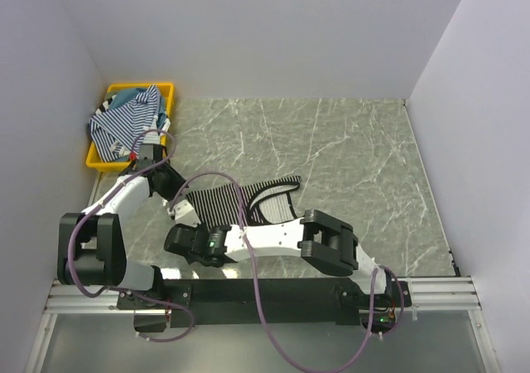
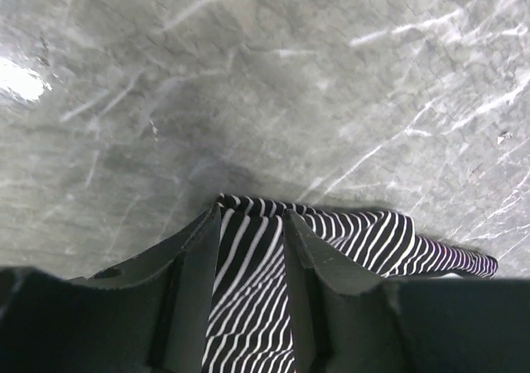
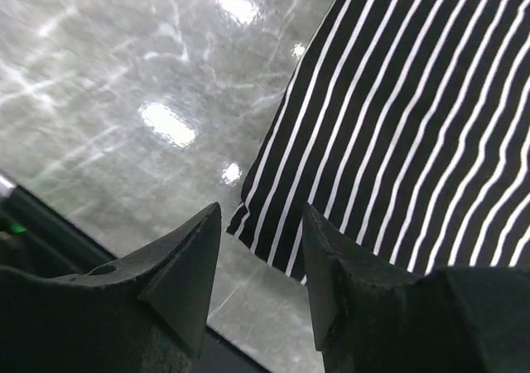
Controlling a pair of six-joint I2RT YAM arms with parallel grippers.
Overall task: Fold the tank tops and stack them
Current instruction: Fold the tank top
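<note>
Tank tops sit in two places. One black striped tank top (image 1: 248,199) lies spread on the tabletop (image 1: 356,157) at the lower centre-left of the overhead view. The blue-and-white striped tops (image 1: 124,124) are heaped in the yellow bin (image 1: 99,164) at the upper left, with a bit of teal fabric (image 1: 124,98) showing at the back of the heap. The heap waits there, I judge, because one garment is worked at a time, and the black one has the open marble to itself for flattening and folding.

The left gripper (image 2: 251,224) is part open at the black top. In its wrist view the striped cloth runs up between the two fingers and fills the gap, and a fold trails off to the lower right of that frame. Overhead, this gripper falls at the garment's left edge. A hold there would probably serve to pin or tension the cloth for a fold.

The right gripper (image 3: 261,215) is released, its fingers parted with only air between them, hovering above the tabletop. In its wrist view the top fills the upper right of the frame. Its corner lies just beyond the fingertips, in line with the gap, and seems untouched. Overhead, the right arm stretches leftward across the bottom of the frame, ending just below the garment's lower left edge. That looks like a set-up to take the corner, giving two holds on one side. No folded stack shows, so the task seems early.
</note>
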